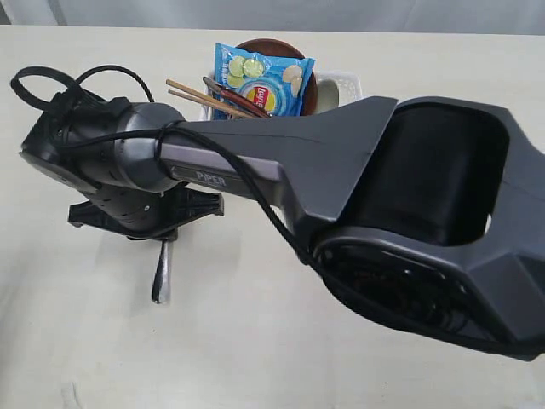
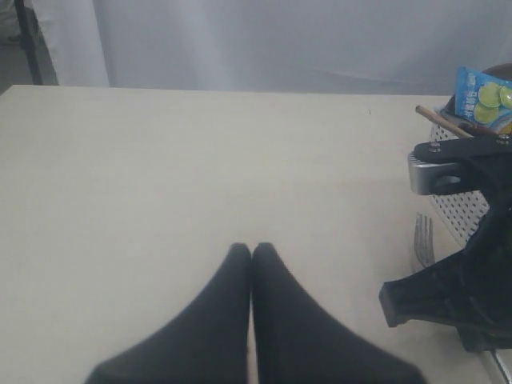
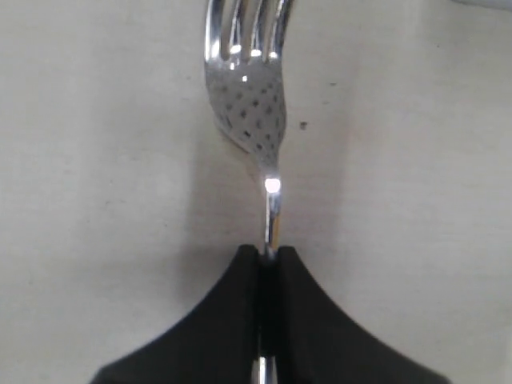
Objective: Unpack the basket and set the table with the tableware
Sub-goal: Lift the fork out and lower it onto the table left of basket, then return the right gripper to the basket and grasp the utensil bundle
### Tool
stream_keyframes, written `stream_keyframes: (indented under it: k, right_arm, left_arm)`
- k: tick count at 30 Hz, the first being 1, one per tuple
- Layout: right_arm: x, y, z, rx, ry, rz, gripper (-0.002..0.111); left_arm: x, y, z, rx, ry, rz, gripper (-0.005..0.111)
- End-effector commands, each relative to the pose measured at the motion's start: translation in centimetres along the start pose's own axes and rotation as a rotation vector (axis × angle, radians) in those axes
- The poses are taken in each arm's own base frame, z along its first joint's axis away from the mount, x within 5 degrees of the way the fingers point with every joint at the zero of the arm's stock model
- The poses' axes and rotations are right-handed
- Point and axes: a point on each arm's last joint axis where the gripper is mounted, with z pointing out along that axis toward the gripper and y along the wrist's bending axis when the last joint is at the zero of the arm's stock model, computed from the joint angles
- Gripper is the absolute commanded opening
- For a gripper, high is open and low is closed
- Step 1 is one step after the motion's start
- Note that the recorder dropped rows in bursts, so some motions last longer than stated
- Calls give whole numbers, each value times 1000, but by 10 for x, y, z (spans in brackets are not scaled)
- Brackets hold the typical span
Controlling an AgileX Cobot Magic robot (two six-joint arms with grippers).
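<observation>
My right arm reaches across the table (image 1: 255, 341) to its left part. The right gripper (image 3: 270, 254) is shut on the thin neck of the steel fork (image 3: 248, 112), whose tines point away from the fingers, close over the tabletop. In the exterior view the fork's handle (image 1: 161, 277) sticks out below the right gripper (image 1: 153, 228) and seems to touch the table. The white basket (image 1: 345, 85) stands at the back, holding chopsticks (image 1: 200, 94) and the brown plate (image 1: 272, 47). My left gripper (image 2: 253, 250) is shut and empty above bare table, left of the basket (image 2: 460, 210).
A blue chip bag (image 1: 260, 81) leans in the basket in front of the plate. The right arm's dark bulk (image 1: 409, 196) covers much of the table's right and hides the rest of the basket. A pale curtain hangs behind the table's far edge (image 2: 240, 88).
</observation>
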Motion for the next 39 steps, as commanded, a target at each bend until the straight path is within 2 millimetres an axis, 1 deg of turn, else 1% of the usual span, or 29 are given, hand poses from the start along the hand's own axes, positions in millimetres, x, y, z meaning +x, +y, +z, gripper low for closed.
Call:
stream_keyframes:
  k: [1,16,21,23,27,29,30,35,38,39]
  right_arm:
    - [-2,-5,1,48,-9,-19,0]
    - [-1,-4,1,42,4,3,0]
    - [-2,-1,2,1,0,8,1]
    - [-2,-1,2,1,0,8,8]
    - [-2,-1,2,1,0,8,32]
    - [-2,-1,2,1,0,8,40]
    - [-2,-1,2,1,0,8,42]
    - [-3,-1,2,9,-11,1,42]
    - [-4,-2,-4,-2,-18,-28,42]
    - [-6,-2,-10,-13,-25,-32,42]
  left_arm:
    - [0,0,0,-3,-11,2,0]
    - [0,0,0,-4,-11,5,0]
    - [0,0,0,-4,-11,2,0]
    - [0,0,0,-4,-11,2,0]
    - [0,0,0,-4,-11,4,0]
    - [0,0,0,-4,-11,4,0]
    - [0,0,0,-4,-11,4,0]
    - [0,0,0,-4,-11,4,0]
    - [0,0,0,-4,-11,4,0]
    - [0,0,0,-4,-11,4,0]
